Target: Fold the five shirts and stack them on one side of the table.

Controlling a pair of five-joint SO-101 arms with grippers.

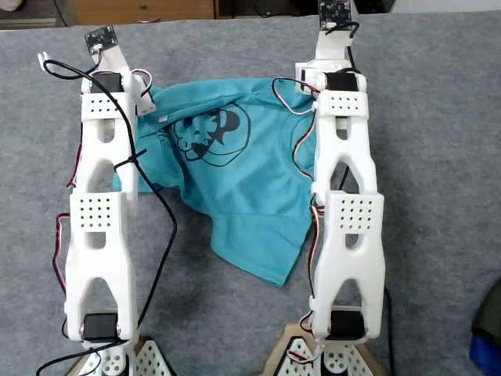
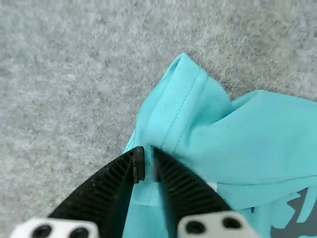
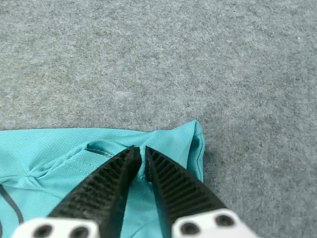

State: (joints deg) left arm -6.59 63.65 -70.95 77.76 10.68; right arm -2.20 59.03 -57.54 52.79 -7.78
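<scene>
1. Grey, fuzzy cloth is spread all over the surface (image 1: 438, 157), and a wooden drawer (image 1: 141, 9) is seen behind its far edge.
2. One teal shirt (image 1: 227, 172) is laid on the surface between the two white arms, closer to the far edge than to the arm bases.
3. A dark picture (image 1: 211, 133) is printed on the shirt, on the part nearer the left arm (image 1: 102, 219).
4. The shirt is not laid flat. It is wrinkled, and its near end is bunched into a point close to the right arm (image 1: 344, 211).
5. The left arm is stretched out along the shirt's left side. The left end effector (image 2: 147, 163) is slightly open over the shirt's edge, with a thin bit of teal cloth seen between its black ridged fingers. A stitched hem (image 2: 185, 99) is seen just past the fingertips.
6. The right arm is stretched out along the shirt's right side. The right end effector (image 3: 140, 161) is pinched together on the shirt, just beside a far corner (image 3: 197, 130) of the cloth.
7. A black cable (image 1: 149, 180) is draped over the left arm and across part of the shirt.
</scene>
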